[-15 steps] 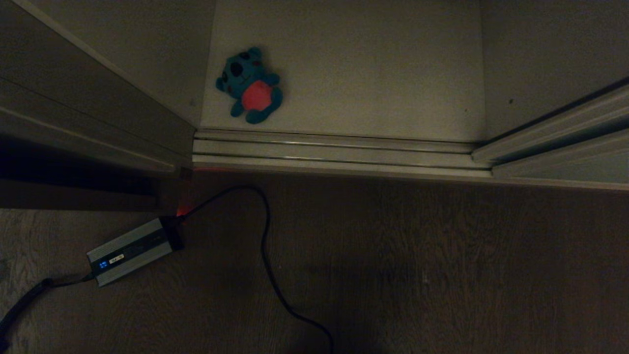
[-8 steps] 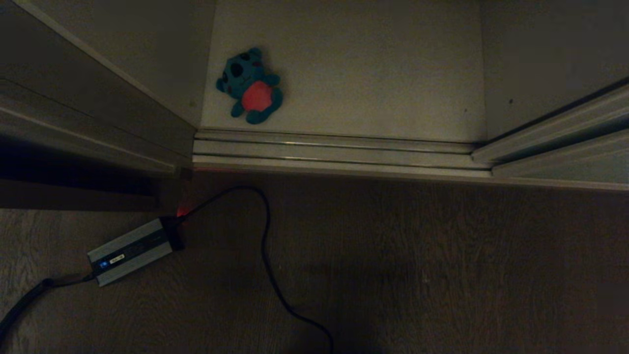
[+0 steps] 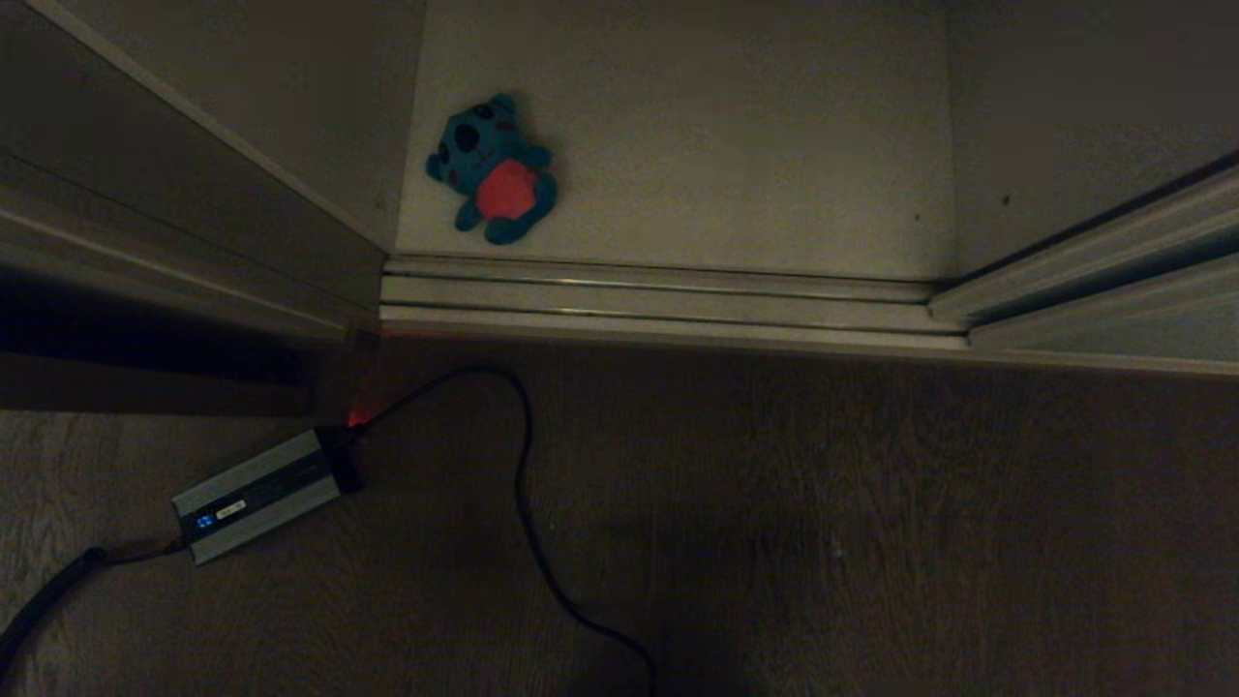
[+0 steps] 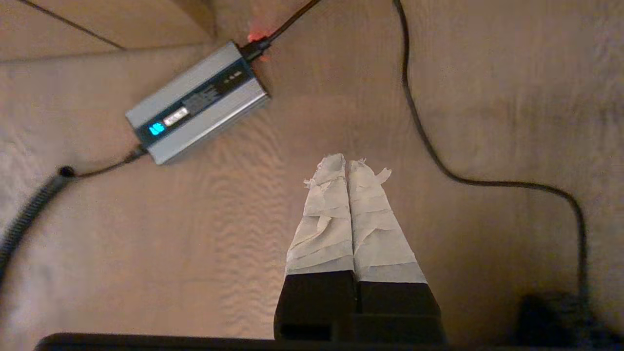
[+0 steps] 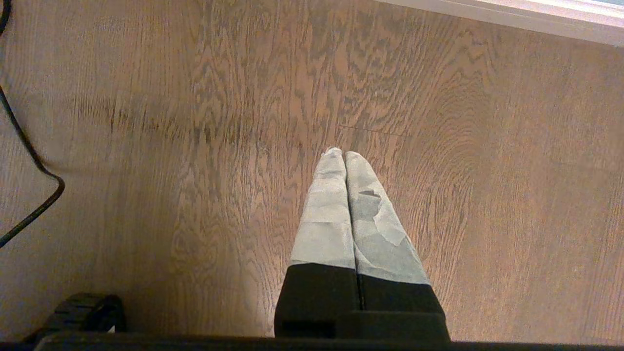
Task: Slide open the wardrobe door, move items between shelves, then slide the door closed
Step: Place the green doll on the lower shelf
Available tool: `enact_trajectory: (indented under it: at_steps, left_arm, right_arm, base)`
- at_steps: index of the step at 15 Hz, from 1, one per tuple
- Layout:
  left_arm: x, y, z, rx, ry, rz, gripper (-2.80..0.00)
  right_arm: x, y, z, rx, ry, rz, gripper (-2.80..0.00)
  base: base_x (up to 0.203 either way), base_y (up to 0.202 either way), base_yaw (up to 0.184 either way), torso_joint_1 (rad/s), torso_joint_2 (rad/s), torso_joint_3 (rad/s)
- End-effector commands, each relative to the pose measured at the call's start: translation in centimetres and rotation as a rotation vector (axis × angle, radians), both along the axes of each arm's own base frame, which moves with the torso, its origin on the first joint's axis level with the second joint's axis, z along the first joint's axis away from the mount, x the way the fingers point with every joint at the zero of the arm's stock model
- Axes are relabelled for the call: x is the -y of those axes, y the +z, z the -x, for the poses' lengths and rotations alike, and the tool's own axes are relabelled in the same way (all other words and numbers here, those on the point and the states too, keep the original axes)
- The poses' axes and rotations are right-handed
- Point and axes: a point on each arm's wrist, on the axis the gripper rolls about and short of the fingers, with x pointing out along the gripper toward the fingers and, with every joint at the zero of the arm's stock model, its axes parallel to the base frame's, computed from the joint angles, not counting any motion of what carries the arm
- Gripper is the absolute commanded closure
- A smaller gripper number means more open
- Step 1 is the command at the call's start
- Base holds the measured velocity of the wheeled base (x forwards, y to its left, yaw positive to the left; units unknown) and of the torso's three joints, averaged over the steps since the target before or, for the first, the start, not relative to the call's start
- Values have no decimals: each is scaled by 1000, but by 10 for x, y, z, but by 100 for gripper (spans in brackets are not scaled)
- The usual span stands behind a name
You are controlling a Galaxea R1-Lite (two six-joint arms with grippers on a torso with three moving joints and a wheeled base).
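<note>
Lying on bottom shelf (image 3: 736, 145) near its L front corner, just behind floor track (image 3: 658, 300): teal monster (image 3: 494, 169). Pointing down at wood floor (image 5: 463, 146), fingers pressed together, holding nothing: left gripper (image 4: 347, 163) near grey box (image 4: 197, 102) w/ cable (image 4: 429, 146); right gripper (image 5: 341, 153).

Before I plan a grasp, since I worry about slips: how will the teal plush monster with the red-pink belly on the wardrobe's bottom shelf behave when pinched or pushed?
The teal plush monster with the red-pink belly looks stuffed and soft, so it would probably squash and flop rather than stay stiff. It lies flat on the off-white bottom shelf board, so it is unlikely to roll or tip. Its fabric probably gives good grip.
</note>
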Motion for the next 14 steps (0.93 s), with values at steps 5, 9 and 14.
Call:
enact_trajectory:
  at_steps: [5, 9, 14]
  left_arm:
    - [0, -4, -1, -13, 13, 29, 0]
    - [0, -4, -1, -12, 19, 71, 0]
    - [-1, -4, -1, -15, 32, 85, 0]
  right_arm:
    - [0, -1, 0, -3, 0, 1, 0]
    - [0, -1, 0, -3, 0, 1, 0]
    - [0, -1, 0, -3, 0, 1, 0]
  base:
    - [0, 0, 0, 0, 0, 0]
    - [0, 0, 0, 0, 0, 0]
    - [0, 0, 0, 0, 0, 0]
